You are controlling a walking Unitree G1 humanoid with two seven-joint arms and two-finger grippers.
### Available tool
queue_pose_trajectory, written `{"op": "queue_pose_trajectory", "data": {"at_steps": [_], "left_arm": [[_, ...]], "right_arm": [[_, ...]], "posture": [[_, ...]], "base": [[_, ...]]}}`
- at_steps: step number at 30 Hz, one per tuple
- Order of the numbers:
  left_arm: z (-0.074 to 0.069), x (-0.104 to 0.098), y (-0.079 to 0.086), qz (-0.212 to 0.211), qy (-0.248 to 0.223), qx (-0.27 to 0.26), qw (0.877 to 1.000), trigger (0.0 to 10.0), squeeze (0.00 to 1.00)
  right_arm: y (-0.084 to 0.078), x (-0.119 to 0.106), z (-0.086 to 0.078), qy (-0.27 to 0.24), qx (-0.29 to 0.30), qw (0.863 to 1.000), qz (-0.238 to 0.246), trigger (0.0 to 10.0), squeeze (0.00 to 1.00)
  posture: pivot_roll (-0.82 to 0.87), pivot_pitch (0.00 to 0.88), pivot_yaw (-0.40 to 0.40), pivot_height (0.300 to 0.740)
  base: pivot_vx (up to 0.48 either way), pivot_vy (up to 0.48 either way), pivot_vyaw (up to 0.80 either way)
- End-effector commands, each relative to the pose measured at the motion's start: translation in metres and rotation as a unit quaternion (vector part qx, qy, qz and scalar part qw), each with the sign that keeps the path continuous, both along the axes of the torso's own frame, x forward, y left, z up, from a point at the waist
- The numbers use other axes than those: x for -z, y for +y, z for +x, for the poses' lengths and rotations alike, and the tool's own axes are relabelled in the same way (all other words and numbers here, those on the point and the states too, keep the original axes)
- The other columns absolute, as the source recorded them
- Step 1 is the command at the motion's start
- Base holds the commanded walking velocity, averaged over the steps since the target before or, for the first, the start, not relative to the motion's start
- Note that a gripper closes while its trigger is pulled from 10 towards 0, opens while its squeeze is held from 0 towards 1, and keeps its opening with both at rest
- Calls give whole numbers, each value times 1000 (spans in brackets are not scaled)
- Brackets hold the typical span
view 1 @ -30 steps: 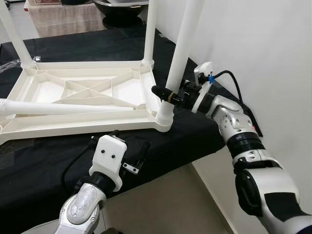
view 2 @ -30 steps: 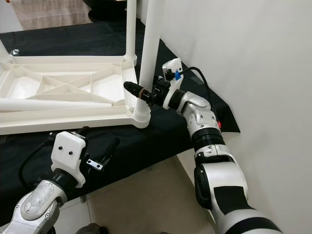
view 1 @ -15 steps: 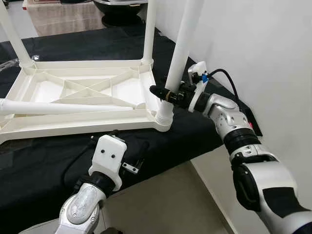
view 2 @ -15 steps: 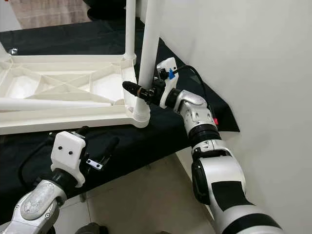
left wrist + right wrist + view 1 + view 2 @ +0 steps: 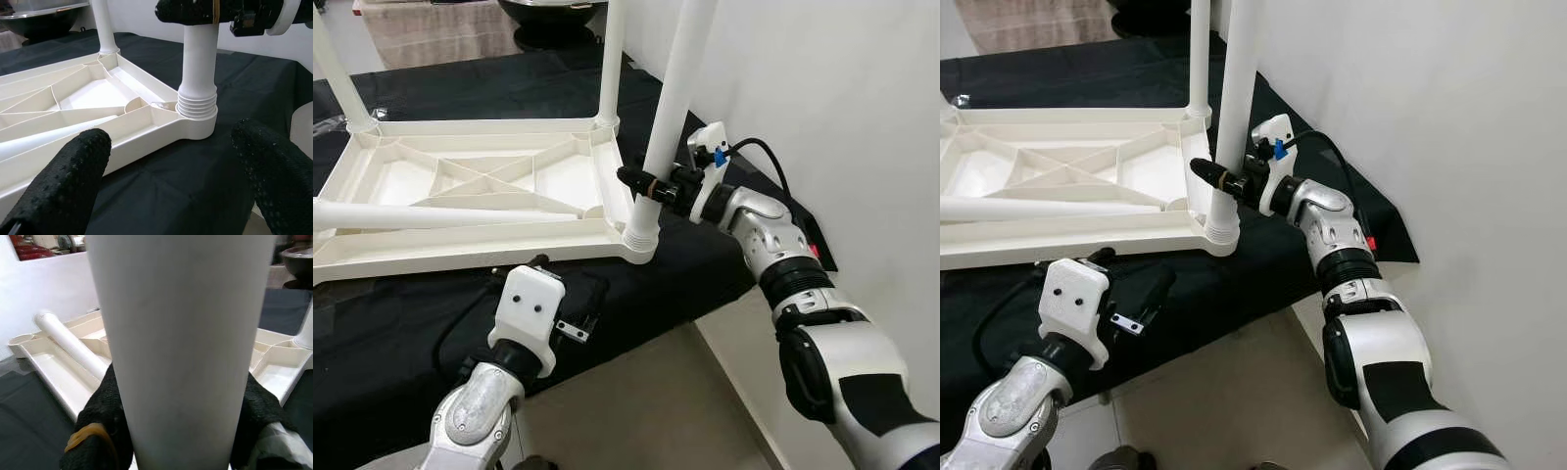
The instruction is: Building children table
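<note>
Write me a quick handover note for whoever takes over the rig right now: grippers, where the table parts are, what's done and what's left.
Right gripper: shut on the near right leg, low on it, just above its threaded corner socket.
Left gripper: open, holding nothing, hovering over the black cloth just in front of the tabletop.
Tabletop: upside down on the cloth.
Done: three legs stand upright in corner sockets, counting the gripped one.
Left: the loose leg lies across the underside, its socket not fitted. Whether the gripped leg is fully tightened cannot be told.
</note>
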State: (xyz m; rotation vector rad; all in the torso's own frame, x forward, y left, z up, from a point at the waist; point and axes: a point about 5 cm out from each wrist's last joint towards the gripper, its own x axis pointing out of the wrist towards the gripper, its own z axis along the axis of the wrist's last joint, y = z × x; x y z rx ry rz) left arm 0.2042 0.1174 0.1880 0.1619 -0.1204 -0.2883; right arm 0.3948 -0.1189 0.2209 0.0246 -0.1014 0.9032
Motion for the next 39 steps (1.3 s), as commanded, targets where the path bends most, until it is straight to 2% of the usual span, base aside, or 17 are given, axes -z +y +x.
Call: {"op": "queue_pose_trajectory", "data": {"at_steps": [1,5,11,12,13,15,18,24,28,29,30,32,33,34,35,38,39], "left_arm": [[4,-1,5,13,-6,-6,1000,10000,0],[7,-4,8,17,-13,-11,1000,10000,0],[11,-7,11,20,-21,-16,999,10000,0],[10,-7,10,21,-20,-13,999,10000,0],[10,-7,10,21,-20,-13,999,10000,0],[9,-6,8,19,-18,-10,1000,10000,0],[9,-6,7,18,-18,-9,1000,10000,0],[7,-4,1,13,-14,-2,1000,10000,0],[7,-4,1,13,-14,-2,1000,10000,0],[8,-4,1,13,-14,-2,1000,10000,0],[8,-4,2,14,-14,-3,1000,10000,0],[8,-4,3,14,-13,-4,1000,10000,0],[8,-3,3,15,-13,-4,1000,10000,0],[8,-3,3,15,-13,-4,1000,10000,0],[8,-3,3,15,-12,-4,1000,10000,0],[8,-3,1,13,-12,-2,1000,10000,0],[8,-2,1,13,-12,-1,1000,10000,0]], "right_arm": [[-2,9,4,15,63,998,3,0,0],[-4,14,7,21,126,992,0,0,0],[-20,30,14,55,327,943,-14,0,0],[-24,32,14,59,395,917,-19,0,0],[-24,32,14,59,395,917,-19,0,0],[-26,33,14,65,459,886,-19,0,0],[-25,34,13,66,482,874,-19,0,0],[2,22,5,57,593,803,33,0,0],[17,22,4,75,593,800,43,0,0],[22,20,4,75,589,803,46,2902,0],[26,18,5,75,582,808,53,10000,0],[28,16,5,71,573,814,58,10000,0],[29,14,5,66,570,817,60,10000,318],[29,14,5,66,570,817,60,10000,318],[29,11,6,60,558,825,65,10000,1000],[29,7,6,46,542,836,70,10000,1000],[30,4,5,40,523,848,74,10000,12]], "posture": [[86,123,-102,740],[84,118,-100,740],[84,118,-97,740],[83,120,-97,740],[83,120,-97,740],[84,119,-99,740],[84,119,-99,740],[85,120,-104,740],[87,120,-105,740],[89,121,-106,740],[89,120,-105,740],[87,120,-104,740],[84,120,-103,740],[84,120,-103,740],[81,120,-103,740],[77,120,-101,740],[77,120,-101,740]], "base": [[0,0,0],[0,0,0],[0,0,0],[0,0,0],[0,0,0],[0,0,0],[0,0,0],[0,0,0],[0,0,0],[0,0,0],[0,0,0],[0,0,0],[0,0,0],[0,0,0],[0,0,0],[0,0,0],[0,0,0]]}}
